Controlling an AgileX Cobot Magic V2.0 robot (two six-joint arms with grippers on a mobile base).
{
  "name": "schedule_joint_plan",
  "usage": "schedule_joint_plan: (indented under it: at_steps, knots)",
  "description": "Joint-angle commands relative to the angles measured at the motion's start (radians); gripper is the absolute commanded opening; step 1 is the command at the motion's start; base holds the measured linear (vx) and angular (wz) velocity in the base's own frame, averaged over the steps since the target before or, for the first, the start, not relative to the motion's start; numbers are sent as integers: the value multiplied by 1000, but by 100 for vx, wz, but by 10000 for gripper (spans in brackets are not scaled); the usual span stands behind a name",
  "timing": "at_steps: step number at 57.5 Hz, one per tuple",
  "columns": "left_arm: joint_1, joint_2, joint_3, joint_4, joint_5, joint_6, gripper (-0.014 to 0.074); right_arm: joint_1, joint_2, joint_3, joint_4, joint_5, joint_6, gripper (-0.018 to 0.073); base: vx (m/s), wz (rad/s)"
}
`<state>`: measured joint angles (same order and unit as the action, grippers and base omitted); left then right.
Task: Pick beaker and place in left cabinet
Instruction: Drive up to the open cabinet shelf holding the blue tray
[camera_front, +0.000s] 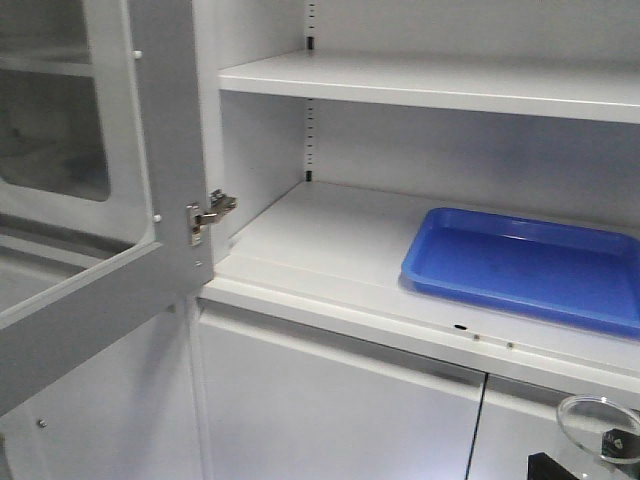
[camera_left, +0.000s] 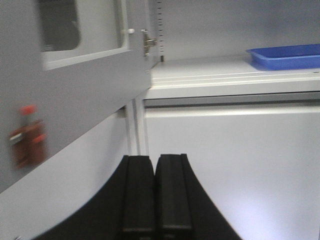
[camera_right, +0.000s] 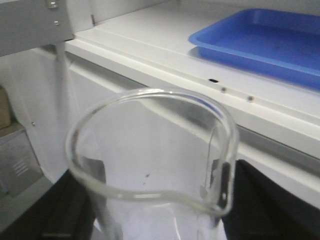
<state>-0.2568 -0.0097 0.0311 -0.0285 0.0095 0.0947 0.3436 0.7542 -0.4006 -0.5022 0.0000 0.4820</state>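
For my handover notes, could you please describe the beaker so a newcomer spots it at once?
Find the pale grey cabinet, whose open shelf carries a blue tray. Just below that shelf's front edge, the right gripper holds the beaker: the only round, clear vessel, with a pouring spout.

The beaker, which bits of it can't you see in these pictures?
The beaker has its base cut off by the bottom edge of the right wrist view.
Its printed marks cannot be made out through the glass there.
In the front view only its rim shows, cut off by the corner.
The right gripper is partly visible through the glass.
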Motion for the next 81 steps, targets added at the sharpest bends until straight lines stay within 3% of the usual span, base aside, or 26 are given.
schedule_joint_plan:
  at_steps: [1,53,81]
  knots:
    - [-4,-19,16,-8,-85,-3,1,-3,-8,-31,1,-73,-5,-6,31,-52]
    - [-4,-19,16,-8,-85,-3,1,-3,-8,-31,1,-73,-5,-6,25,-42]
    - [-4,-19,16,-8,-85,-3,1,-3,-8,-31,1,-73,-5,-6,6,-14]
